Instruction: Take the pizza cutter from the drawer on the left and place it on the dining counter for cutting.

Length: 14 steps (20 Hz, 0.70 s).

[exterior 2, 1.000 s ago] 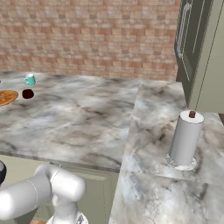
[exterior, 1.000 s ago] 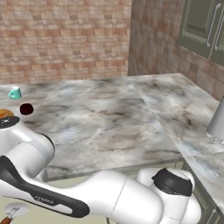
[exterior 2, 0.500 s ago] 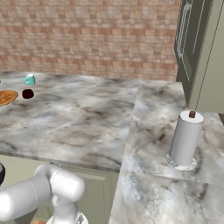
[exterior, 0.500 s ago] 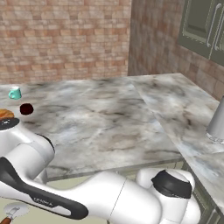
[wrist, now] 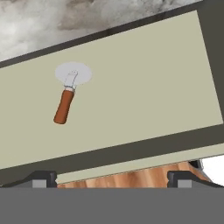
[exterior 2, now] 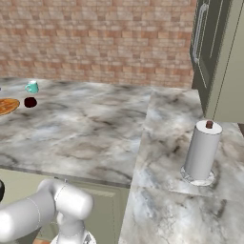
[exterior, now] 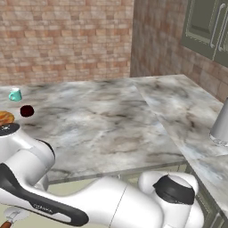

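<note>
The pizza cutter (wrist: 69, 92) is seen lying flat inside the open drawer (wrist: 144, 87), blade toward the marble surface (wrist: 65, 17). The pincer (wrist: 112, 178) is held wide open above the drawer's near edge, nothing gripped

The white arm was folded low with its forearm reaching down and to the left, and the tool (wrist: 112, 179) pointed downward with its two dark fingertips (wrist: 41, 178) spread fully apart, holding nothing.
</note>
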### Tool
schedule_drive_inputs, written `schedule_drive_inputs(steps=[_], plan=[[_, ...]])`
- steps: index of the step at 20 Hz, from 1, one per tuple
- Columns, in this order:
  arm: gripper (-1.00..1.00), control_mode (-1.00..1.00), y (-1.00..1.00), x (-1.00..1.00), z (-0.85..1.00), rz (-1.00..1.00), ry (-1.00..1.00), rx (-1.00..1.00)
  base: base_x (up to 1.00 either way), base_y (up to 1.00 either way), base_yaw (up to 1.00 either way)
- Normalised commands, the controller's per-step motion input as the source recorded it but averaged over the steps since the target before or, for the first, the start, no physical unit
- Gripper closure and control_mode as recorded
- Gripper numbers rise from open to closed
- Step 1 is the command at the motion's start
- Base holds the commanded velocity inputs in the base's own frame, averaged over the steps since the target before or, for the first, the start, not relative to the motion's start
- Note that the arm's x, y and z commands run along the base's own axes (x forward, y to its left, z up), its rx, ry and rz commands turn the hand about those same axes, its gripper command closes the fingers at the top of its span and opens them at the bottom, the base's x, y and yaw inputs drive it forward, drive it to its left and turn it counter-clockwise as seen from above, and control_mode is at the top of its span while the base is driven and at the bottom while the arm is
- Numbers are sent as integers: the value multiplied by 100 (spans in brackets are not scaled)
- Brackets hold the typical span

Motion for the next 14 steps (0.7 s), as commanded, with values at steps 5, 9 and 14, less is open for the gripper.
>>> schedule_drive_inputs(steps=[5, 9, 14], plan=[[-100, -100, 7, 3, -15, -1, 0, 0, 0, 0, 0], [-100, -100, 8, 0, -16, -1, 0, 0, 0, 0, 0], [-100, -100, 6, 3, -13, -1, 0, 0, 0, 0, 0]])
